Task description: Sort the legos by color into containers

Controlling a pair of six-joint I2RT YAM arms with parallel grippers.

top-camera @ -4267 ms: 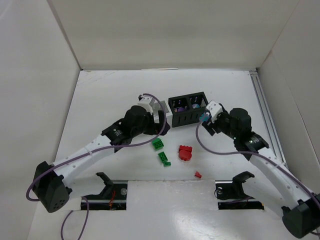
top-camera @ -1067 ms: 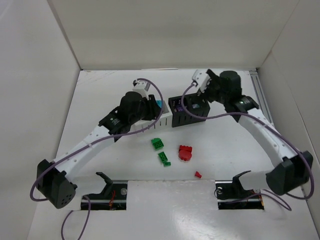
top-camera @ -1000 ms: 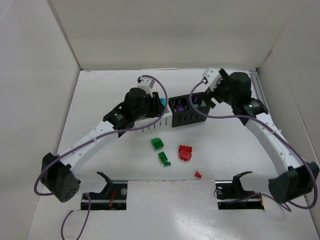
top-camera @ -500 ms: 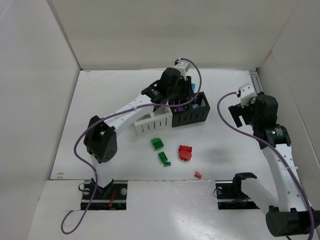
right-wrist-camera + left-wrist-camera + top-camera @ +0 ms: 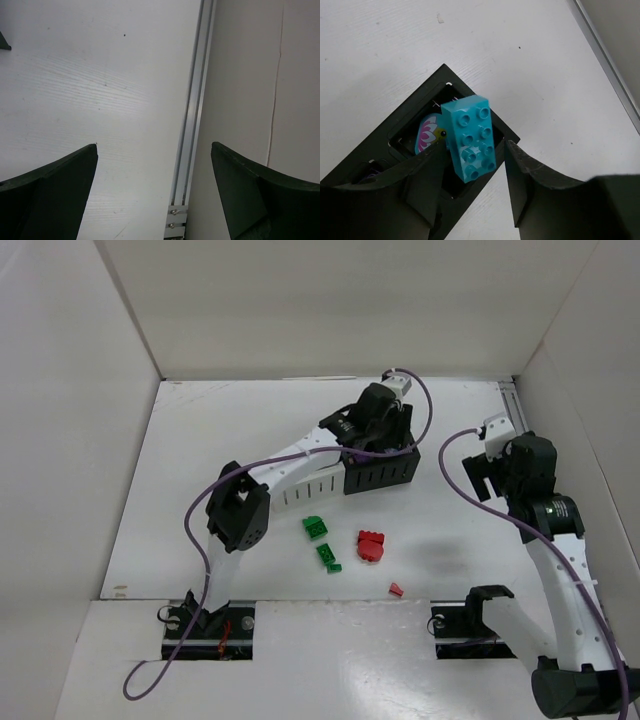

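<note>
Teal lego [image 5: 469, 135] — where is it?
It is between the left gripper's opening fingers, tilted, over a compartment of the black container [image 5: 415, 105].
And the right gripper [image 5: 153, 146]?
Spread wide — above the table [image 5: 100, 75], near the rail [image 5: 192, 125].

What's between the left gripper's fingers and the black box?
A teal brick, tilted, between the left gripper's fingers and over the black box's open compartment. The left wrist view shows it.
</note>
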